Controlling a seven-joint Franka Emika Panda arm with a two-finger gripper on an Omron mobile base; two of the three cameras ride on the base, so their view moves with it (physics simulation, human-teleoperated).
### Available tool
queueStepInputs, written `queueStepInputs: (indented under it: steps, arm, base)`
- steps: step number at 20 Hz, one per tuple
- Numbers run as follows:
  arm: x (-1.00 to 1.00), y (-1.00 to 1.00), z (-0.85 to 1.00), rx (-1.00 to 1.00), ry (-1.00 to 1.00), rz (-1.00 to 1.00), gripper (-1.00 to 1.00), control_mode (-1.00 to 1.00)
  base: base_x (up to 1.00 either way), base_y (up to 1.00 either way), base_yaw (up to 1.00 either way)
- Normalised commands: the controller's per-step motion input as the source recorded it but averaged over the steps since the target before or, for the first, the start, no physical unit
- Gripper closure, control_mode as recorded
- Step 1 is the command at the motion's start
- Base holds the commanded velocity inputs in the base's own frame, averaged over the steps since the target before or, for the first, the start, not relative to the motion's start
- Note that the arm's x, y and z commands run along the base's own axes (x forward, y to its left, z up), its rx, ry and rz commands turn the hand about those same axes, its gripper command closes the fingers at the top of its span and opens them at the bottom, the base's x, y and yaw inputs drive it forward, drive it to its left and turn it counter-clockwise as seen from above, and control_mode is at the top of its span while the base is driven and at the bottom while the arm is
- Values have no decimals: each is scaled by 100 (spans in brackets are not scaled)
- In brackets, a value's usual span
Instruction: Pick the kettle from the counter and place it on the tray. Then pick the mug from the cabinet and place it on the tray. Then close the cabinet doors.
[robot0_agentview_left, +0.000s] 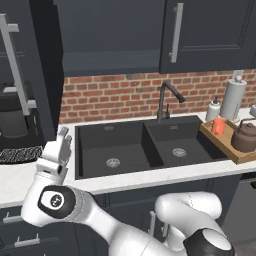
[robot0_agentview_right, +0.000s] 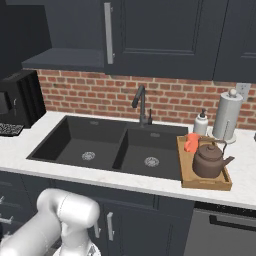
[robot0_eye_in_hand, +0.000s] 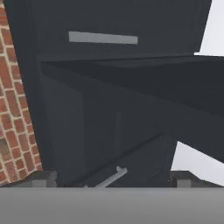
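**Left base view: tray loaded, doors left to shut**

Left base view shows the kettle (robot0_agentview_left: 244, 136) and the mug (robot0_agentview_left: 218, 126) both sitting on the tray (robot0_agentview_left: 239, 157), far right of the worktop (robot0_agentview_left: 150, 175), mug just beside the kettle on the sink side. So what's left, I'd say, is the cabinet doors. The gripper (robot0_agentview_left: 64, 142) is up at the left end of the sink, jaws apart, holding nothing, pointing upward. One open door (robot0_agentview_left: 30, 65) hangs right next to it, on its left & above, edge-on to the room, its long bar handle (robot0_agentview_left: 15, 65) running vertical. The other door (robot0_agentview_left: 205, 35) w/ its handle is well off to the right. Left one is nearer, prob. the first to push. Hand view looks up at the cabinet (robot0_eye_in_hand: 131, 87) underside.
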Motion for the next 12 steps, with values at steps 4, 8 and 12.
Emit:
queueStepInputs:
  steps: [4, 8, 12]
  arm:
    - [8, 58, 0, -5, 20, 0, -100, -100]
    - [15, 45, -3, -5, 18, 0, -100, -100]
    - [15, 42, -2, -1, 14, 0, -100, -100]
  base:
    - [0, 0, 0]
    - [0, 0, 0]
    - [0, 0, 0]
